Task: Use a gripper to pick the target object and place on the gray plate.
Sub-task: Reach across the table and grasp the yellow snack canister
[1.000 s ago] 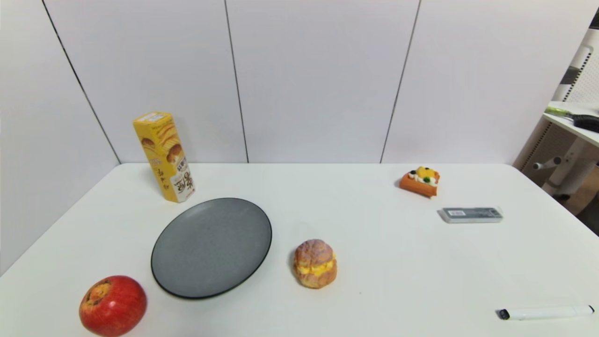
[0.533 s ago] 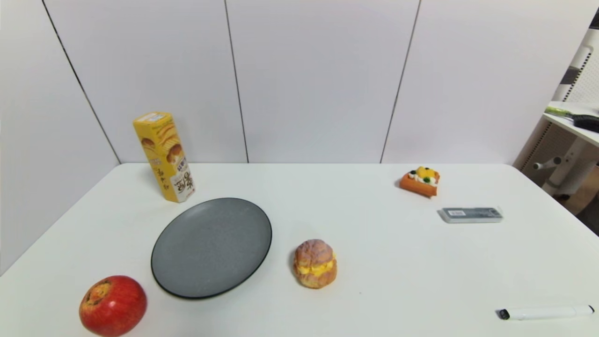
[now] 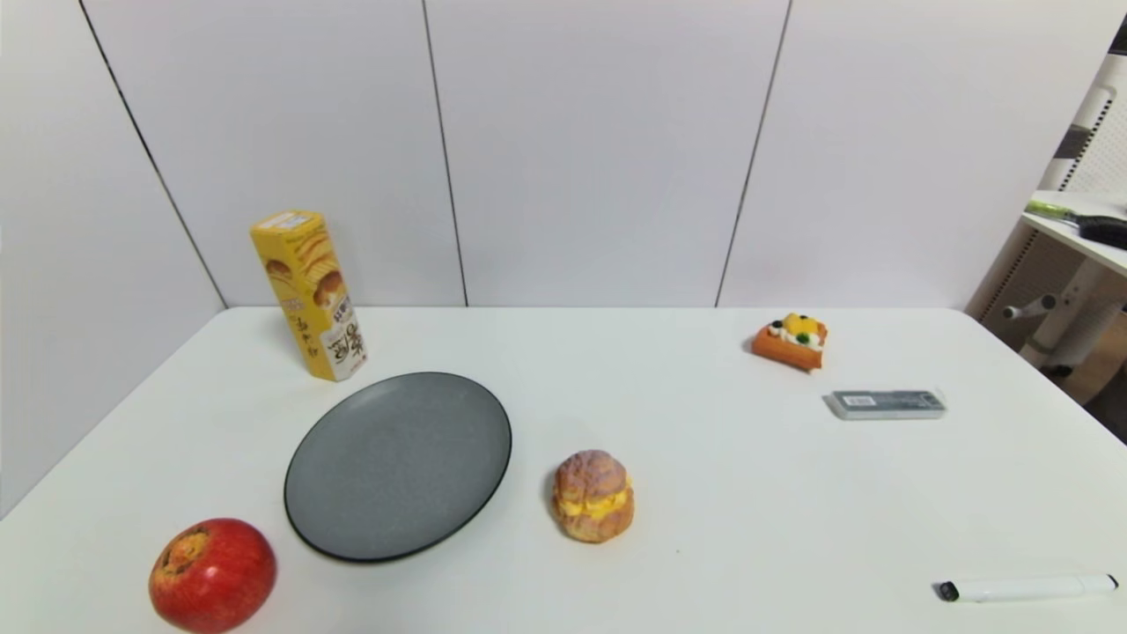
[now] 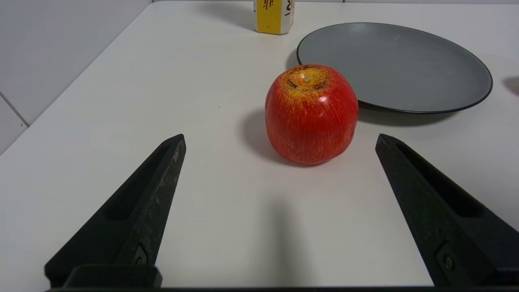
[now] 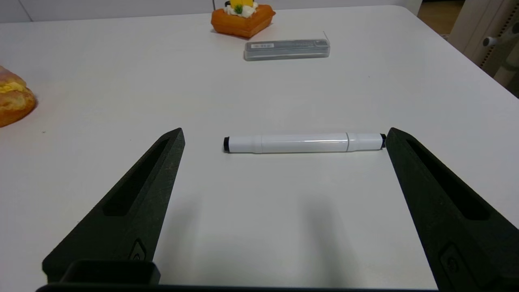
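The yellow snack box (image 3: 309, 294) stands upright at the table's back left, just behind the gray plate (image 3: 398, 463). Only its base shows in the left wrist view (image 4: 273, 17), beyond the plate (image 4: 395, 67). Neither gripper shows in the head view. My left gripper (image 4: 279, 140) is open and empty, low over the table's front left, short of the red apple (image 4: 311, 113). My right gripper (image 5: 284, 136) is open and empty at the front right, just short of a white marker (image 5: 304, 143).
The red apple (image 3: 212, 574) sits front left of the plate. A brown cream puff (image 3: 592, 496) lies right of the plate. An orange cake slice (image 3: 791, 341), a gray case (image 3: 887, 404) and the white marker (image 3: 1026, 588) lie on the right side.
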